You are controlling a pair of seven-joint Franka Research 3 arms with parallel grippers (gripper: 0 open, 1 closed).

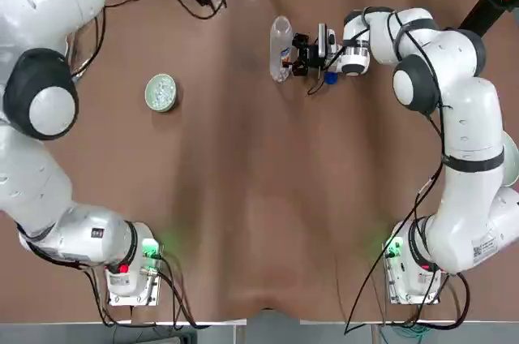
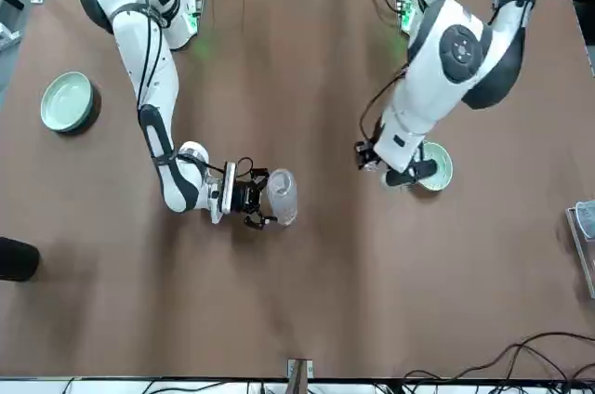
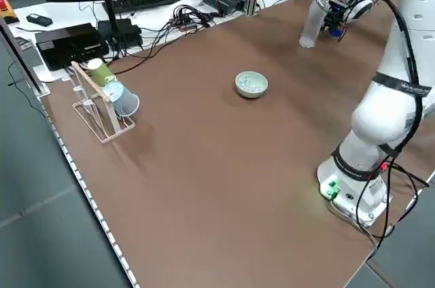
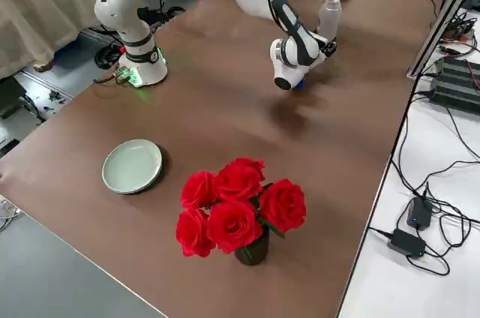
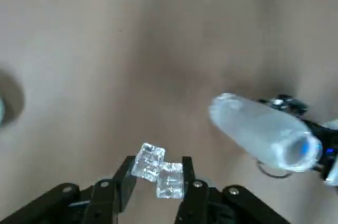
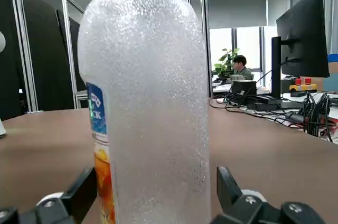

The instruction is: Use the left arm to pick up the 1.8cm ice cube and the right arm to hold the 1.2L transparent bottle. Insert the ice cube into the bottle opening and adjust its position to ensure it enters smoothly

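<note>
The bottle (image 1: 280,49) stands upright in the upper middle of the top view, and the right gripper (image 1: 302,54) reaches in from the right of that frame, its fingers (image 6: 79,195) set either side of the lower body; they look close against the plastic, so I take the bottle as held, though actual contact is hard to confirm. Something blue shows just below the wrist. The left gripper (image 5: 157,170) is raised well above the table, and its wrist view shows the jaws clenched on two clear cubes at once, the ice cube (image 5: 148,160) and a second cube (image 5: 170,180) touching it. From up there the bottle opening (image 5: 302,151) sits at the right of the frame, well apart from the cubes. The pale green bowl (image 1: 161,92) with the remaining ice sits at the left of the top view. By my reckoning the pickup and the hold are done and the carry toward the mouth is in hand; next the cube needs lining up over that narrow rim, and the extra cube may snag.
</note>
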